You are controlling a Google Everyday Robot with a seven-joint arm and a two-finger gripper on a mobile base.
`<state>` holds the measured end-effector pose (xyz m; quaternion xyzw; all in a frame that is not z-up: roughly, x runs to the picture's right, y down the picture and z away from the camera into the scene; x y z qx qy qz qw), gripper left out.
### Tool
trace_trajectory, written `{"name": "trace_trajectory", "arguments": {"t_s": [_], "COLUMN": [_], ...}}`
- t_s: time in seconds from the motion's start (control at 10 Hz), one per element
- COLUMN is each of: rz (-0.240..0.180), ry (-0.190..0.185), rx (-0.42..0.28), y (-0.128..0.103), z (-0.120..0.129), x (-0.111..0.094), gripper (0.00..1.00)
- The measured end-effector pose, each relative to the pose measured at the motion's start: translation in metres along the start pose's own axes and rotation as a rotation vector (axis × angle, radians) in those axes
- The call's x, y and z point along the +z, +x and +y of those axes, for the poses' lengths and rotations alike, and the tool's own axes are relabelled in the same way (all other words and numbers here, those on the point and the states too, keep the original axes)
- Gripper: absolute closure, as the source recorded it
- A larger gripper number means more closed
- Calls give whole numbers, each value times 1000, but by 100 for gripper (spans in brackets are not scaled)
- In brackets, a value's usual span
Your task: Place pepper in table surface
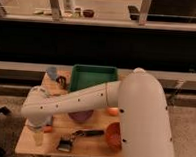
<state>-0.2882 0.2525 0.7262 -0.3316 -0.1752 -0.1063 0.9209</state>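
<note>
The white arm [85, 100] crosses the scene from the right and bends down over the left front of the table surface [95, 145], a slatted tan top; the gripper [38, 138] hangs near the front left corner, just above or at the wood, and whether its pincer is wide, narrow or holding cannot be told. The green tray [94, 77] sits at the back centre; a purple bowl [80, 115] lies mid-table, largely hidden under the arm; an orange-brown bowl [113, 134] stands toward the front right. A black-handled brush [80, 136] lies near the front edge, centre; a round orange fruit [112, 111] rests right of the purple bowl; a pale blue cup [52, 72] stands at the back left corner. The pepper [48, 129] shows only as a small orange-red sliver beside the wrist, near the left front; it is not held but already resting. By judgement it is light, fairly stiff, smooth-skinned and apt to roll; a grasp across mid-length would suit. The brush lies nearest the landing spot; the front edge is close.
</note>
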Motion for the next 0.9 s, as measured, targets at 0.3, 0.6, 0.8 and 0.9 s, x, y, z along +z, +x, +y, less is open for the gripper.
{"name": "trace_trajectory", "arguments": {"t_s": [0.3, 0.6, 0.8, 0.9], "rz": [-23, -47, -75, -95], "ry": [-2, 2, 0, -3], "rx": [-7, -2, 9, 18], "y": [-2, 4, 10, 13], "z": [5, 8, 5, 2], "x": [-10, -28, -42, -45], "gripper": [20, 20, 20, 20]}}
